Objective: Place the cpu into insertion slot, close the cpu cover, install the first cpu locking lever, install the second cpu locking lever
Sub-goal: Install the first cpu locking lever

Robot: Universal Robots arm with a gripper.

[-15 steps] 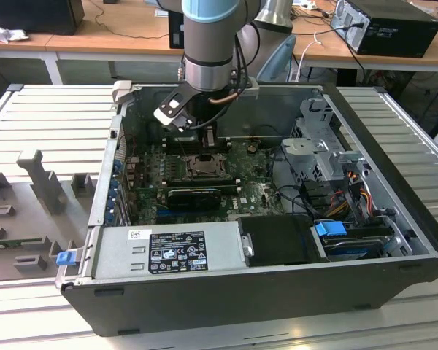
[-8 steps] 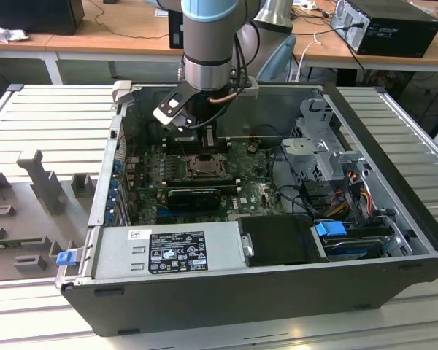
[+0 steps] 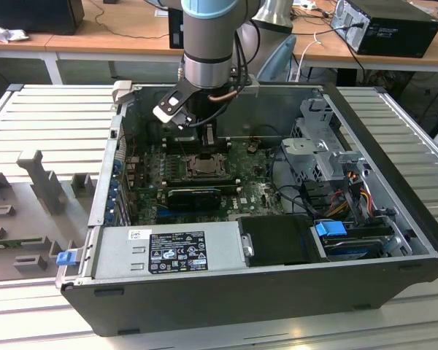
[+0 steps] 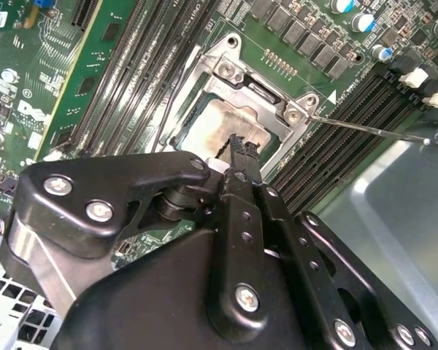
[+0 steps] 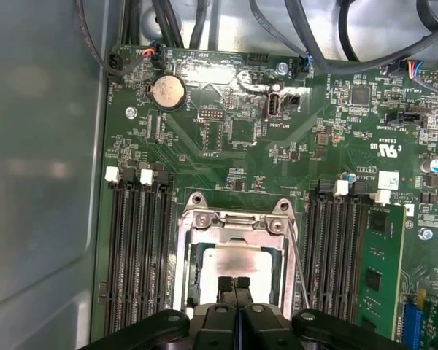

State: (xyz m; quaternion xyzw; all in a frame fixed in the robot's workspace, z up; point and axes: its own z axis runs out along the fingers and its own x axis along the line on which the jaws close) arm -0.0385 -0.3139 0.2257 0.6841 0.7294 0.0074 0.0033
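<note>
The insertion slot [image 3: 202, 165] sits in the green motherboard inside the open computer case. The pale cpu [image 5: 237, 259] lies in it, also seen in the second wrist view [image 4: 215, 124]. The silvery cpu cover [image 5: 233, 226] lies down around the cpu, which shows through its cutout [image 4: 263, 95]. A thin wire locking lever [image 5: 296, 266] runs along one side of the socket and sticks out past its corner [image 4: 372, 129]. My gripper [image 5: 234, 283] hangs just over the cpu with its black fingers shut together and nothing between them [image 4: 241, 146]. The exterior view shows my gripper [image 3: 209, 138] right above the socket.
Black memory slots [image 5: 131, 248] flank the socket on both sides. A long black card [image 3: 195, 197] lies in front of the socket in the exterior view. The case wall [image 5: 36, 146] is close by, cables [image 5: 314, 44] run over the board's far edge, and a drive cage [image 3: 325, 149] stands at the exterior view's right.
</note>
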